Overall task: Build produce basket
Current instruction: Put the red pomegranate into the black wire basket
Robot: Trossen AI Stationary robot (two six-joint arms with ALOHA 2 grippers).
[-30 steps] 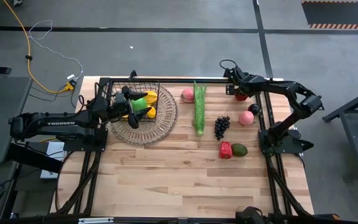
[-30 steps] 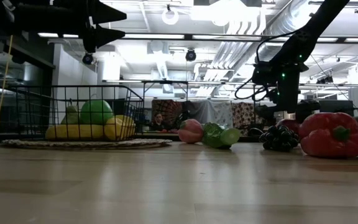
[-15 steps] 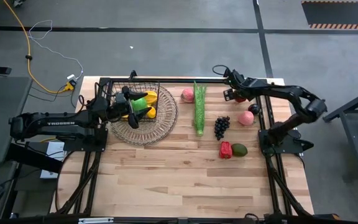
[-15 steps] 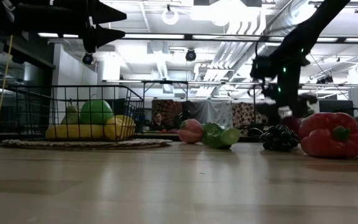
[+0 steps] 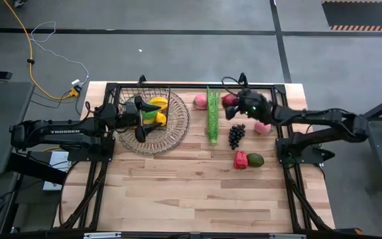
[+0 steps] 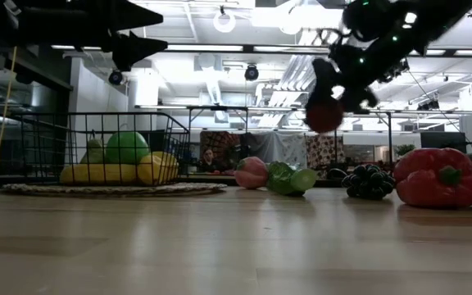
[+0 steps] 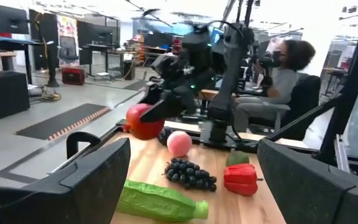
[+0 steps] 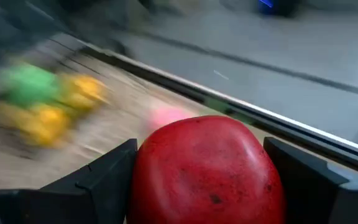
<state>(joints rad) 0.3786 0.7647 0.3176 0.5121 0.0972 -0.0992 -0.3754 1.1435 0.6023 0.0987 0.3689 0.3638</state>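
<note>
While the left gripper (image 5: 140,117) hangs over the basket (image 5: 111,96) with its fingers spread and nothing between them, the carrying is done on the other side of the table. In the basket, which stands on a wicker tray (image 5: 178,129), bananas (image 6: 97,173), a green apple (image 6: 127,147) and other yellow fruit are already seen. To the right of it, a peach (image 5: 200,101), a long green stalk (image 5: 213,116), grapes (image 5: 236,135), a second peach (image 5: 262,127), a red pepper (image 5: 240,160) and an avocado (image 5: 255,159) are left lying on the table (image 5: 197,192).

A red apple (image 5: 229,101) is held between the fingers of the right gripper (image 5: 234,106), lifted clear of the table between the stalk and the grapes. It is gripped across its widest part, which suits a round body.

The apple is judged to be a light, hollow toy with a hard, smooth skin, so a slip is likelier than a crush; a hold across the middle is best kept. The stalk would best be taken at mid-length, and the grapes, probably knobbly, from above around the cluster.
</note>
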